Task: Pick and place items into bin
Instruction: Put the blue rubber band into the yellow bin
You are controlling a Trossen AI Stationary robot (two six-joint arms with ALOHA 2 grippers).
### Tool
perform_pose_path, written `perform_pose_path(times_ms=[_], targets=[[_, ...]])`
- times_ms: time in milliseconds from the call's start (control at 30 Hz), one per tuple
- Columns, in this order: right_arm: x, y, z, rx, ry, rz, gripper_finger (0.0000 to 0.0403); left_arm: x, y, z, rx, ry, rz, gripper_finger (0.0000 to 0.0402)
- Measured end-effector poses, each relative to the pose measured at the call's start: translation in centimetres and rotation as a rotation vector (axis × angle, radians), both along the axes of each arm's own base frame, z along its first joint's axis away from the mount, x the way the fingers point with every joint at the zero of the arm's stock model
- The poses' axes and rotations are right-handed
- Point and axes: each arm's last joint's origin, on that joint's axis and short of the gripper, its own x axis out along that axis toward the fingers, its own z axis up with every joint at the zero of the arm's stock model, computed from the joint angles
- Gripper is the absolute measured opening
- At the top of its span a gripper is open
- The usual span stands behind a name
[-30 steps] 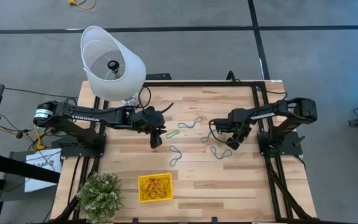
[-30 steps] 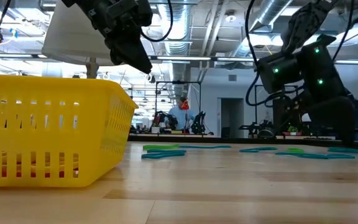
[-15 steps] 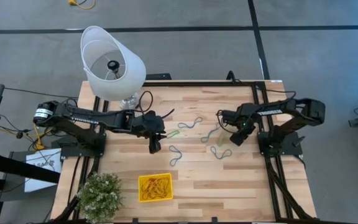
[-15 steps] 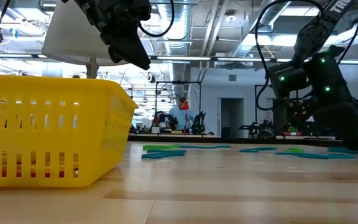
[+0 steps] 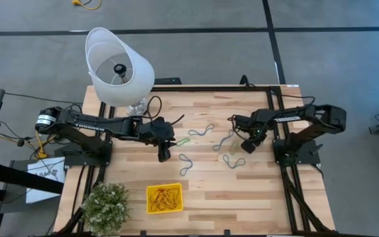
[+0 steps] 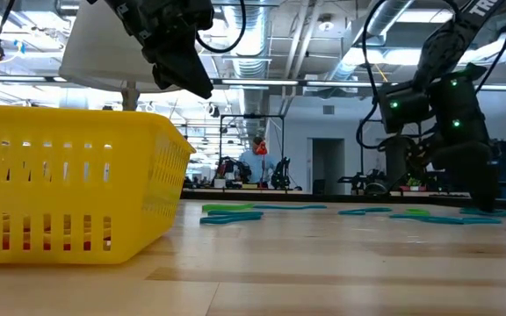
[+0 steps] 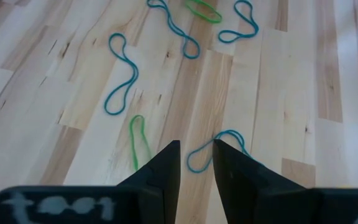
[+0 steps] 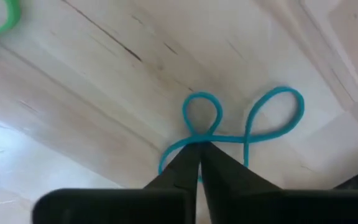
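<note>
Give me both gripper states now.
Left gripper: open slightly, empty, above the table.
Right gripper: fingers shut, tips at a blue rubber band; grip unconfirmed.

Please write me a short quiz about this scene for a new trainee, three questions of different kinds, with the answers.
1. True or false: the bin is empty.
2. Which gripper is nearer to the lampshade? A: left gripper. B: right gripper.
3. What colour is the band that the right gripper pinches on the table?

Key: 1 false; 2 A; 3 blue.
</note>
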Motion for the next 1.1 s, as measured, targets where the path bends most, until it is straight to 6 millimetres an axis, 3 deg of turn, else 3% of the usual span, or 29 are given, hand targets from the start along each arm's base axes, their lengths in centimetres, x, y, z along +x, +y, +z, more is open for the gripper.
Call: perform_pose_path(times_ms=[133, 267, 600, 733, 867, 1100], targets=[[0.2, 0.7, 0.6, -0.048, -0.064, 0.036, 0.0011, 0.0, 0.0, 0.0, 0.0, 0.0, 0.001, 0.0083], [1.4, 1.8, 2.1, -0.085, -0.263, 0.071, 0.0002, 0.0, 0.0, 0.0, 0.0, 0.0, 0.001, 0.0083], [6.5, 6.7, 8.1, 0.002, -1.118, 0.329, 0.0001, 0.0, 0.0, 0.0, 0.005, -0.005, 0.005, 0.0083], [8.8, 9.0, 8.8, 0.001, -1.354, 0.432, 0.0001, 0.0, 0.4, 0.1, 0.091, 0.001, 0.05, 0.0083], [11.7, 11.2, 8.0, -0.016, -1.417, 0.506, 0.0, -0.1, 1.4, 0.1, 0.138, 0.004, 0.116, 0.0083], [18.9, 15.1, 6.3, 0.078, -1.378, 0.647, 0.0, -0.1, 2.3, 0.1, 0.119, 0.008, 0.133, 0.0083]])
